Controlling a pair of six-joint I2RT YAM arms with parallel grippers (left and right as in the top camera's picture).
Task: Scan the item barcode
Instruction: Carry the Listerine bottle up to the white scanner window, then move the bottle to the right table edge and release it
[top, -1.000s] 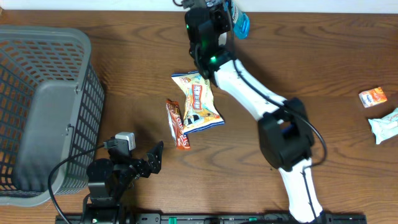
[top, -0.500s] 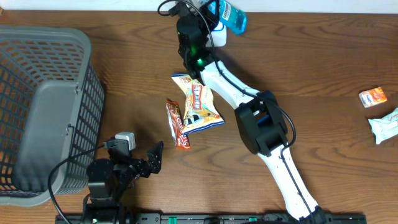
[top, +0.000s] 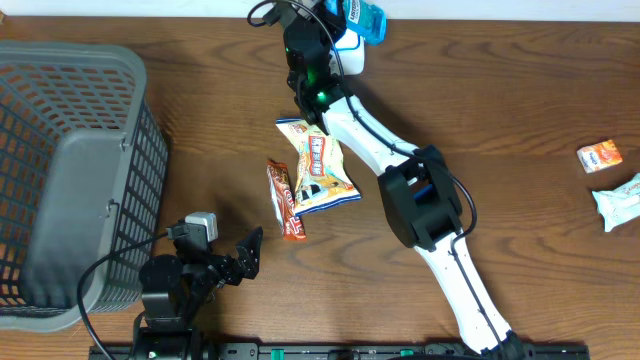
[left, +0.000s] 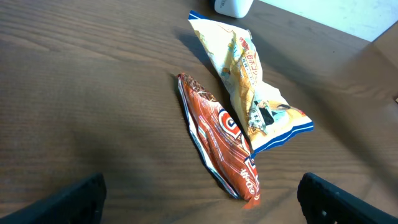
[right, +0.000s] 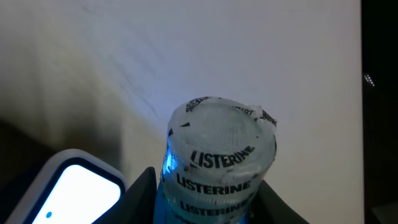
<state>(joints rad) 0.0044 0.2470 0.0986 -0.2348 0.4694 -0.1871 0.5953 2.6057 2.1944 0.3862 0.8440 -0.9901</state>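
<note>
Held: mouthwash bottle (right: 221, 155) clamped in right pincer (right: 211, 208), raised at far edge of surface (top: 520, 100), just beside white scanner (right: 74, 186). Rigid smooth plastic, liquid-heavy, probably slippery; grip body below cap. Barcode side unseen. left pincer (left: 199, 208) wide, empty

The right arm (top: 380, 140) had white links joined by bulky black housings, with a small green light (top: 322, 97) near its wrist. The left arm (top: 170, 285) and left gripper (top: 252, 255) were black, with a pale grey block (top: 202, 225), possibly a camera, and a black cable (top: 83, 295).
</note>
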